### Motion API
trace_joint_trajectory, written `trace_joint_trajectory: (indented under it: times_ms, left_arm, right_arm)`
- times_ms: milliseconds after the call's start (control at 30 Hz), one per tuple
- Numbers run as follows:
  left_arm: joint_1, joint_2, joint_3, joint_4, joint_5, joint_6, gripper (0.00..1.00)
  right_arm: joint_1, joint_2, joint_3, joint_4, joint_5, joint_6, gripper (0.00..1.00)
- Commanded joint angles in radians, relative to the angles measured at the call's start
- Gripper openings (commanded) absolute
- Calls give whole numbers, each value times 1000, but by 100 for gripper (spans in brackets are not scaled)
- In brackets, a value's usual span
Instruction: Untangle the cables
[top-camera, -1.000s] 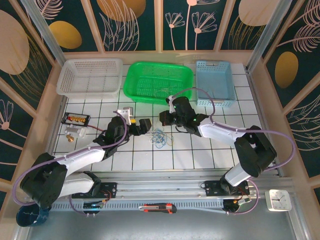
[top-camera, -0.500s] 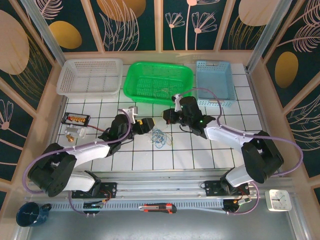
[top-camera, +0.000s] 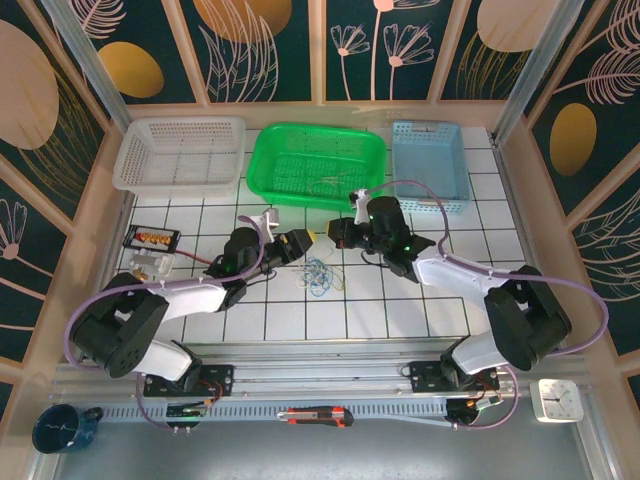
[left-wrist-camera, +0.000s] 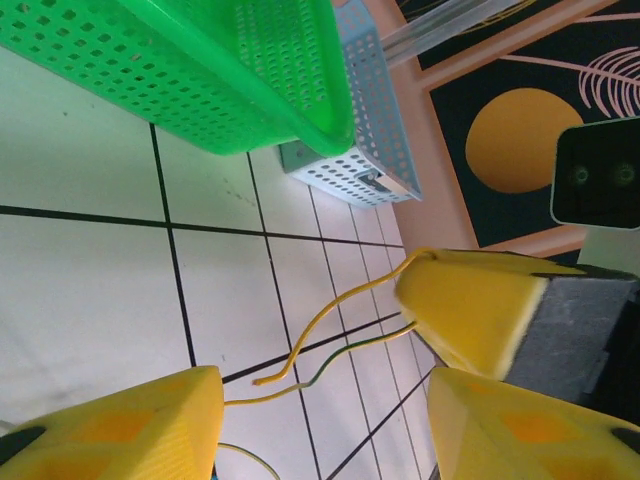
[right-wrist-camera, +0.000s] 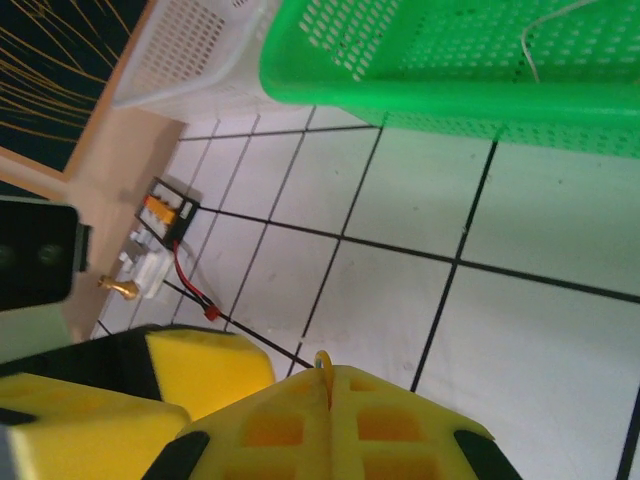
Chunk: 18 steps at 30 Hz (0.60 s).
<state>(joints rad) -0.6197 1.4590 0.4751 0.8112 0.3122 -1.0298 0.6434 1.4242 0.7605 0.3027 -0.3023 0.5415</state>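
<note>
The cables (top-camera: 320, 275) lie heaped on the tiles (top-camera: 400, 300) at mid-table. Just behind, the right claw (top-camera: 336, 235) is pinched tight on a yellow wire (left-wrist-camera: 330, 310), probably holding it up so the half-open left claw (left-wrist-camera: 322, 388), holding nothing, can take its loose ends.

Glossy tiled table (top-camera: 385, 300), perforated plastic green basket (top-camera: 262, 165).

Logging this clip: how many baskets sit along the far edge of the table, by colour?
white basket: 1
green basket: 1
blue basket: 1
Total: 3
</note>
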Motion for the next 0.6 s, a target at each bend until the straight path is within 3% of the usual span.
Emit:
trace_joint_trajectory:
  times_ms: [0, 300, 567]
  left_arm:
    - [6, 33, 26, 77, 46, -35, 55]
    - [5, 81, 69, 100, 58, -38, 44]
    - [5, 105, 62, 120, 55, -47, 43]
  right_arm:
    - [-12, -30, -31, 81, -36, 37, 0]
    - [-21, -39, -50, 111, -52, 56, 0]
    - [-24, -45, -56, 112, -57, 57, 0]
